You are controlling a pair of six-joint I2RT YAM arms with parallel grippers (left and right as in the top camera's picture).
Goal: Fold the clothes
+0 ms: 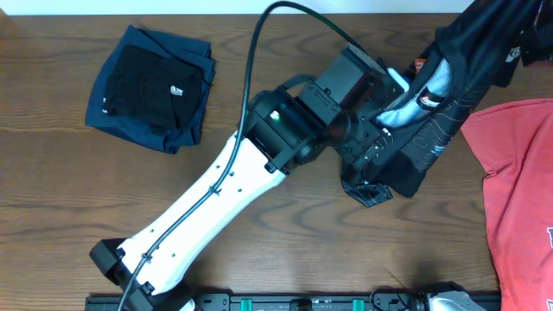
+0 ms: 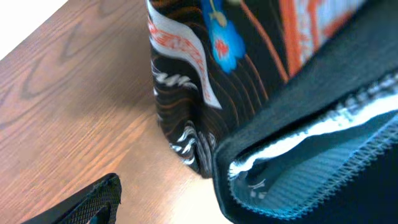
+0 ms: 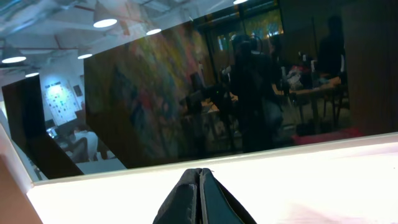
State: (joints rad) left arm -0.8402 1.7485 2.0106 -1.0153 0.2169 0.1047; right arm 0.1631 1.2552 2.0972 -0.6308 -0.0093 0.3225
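Note:
The black jersey (image 1: 449,95) with orange contour lines hangs stretched from the top right corner down toward the table, its lower end in the air above the wood. My left gripper (image 1: 380,142) is up against its lower part and stands open. In the left wrist view one finger (image 2: 93,199) shows at lower left. The jersey's hem (image 2: 298,168) with its pale lining covers the other side, and the patterned cloth (image 2: 205,81) stands just ahead. My right gripper (image 3: 200,177) is shut, pointing off the table toward the room. The lifted cloth trails behind it, out of its camera's sight.
Folded navy and black garments (image 1: 151,86) lie at the back left. A red T-shirt (image 1: 518,190) is spread along the right edge. My left arm (image 1: 225,190) crosses the table's middle from the front left. Bare wooden table (image 1: 78,199) shows at left.

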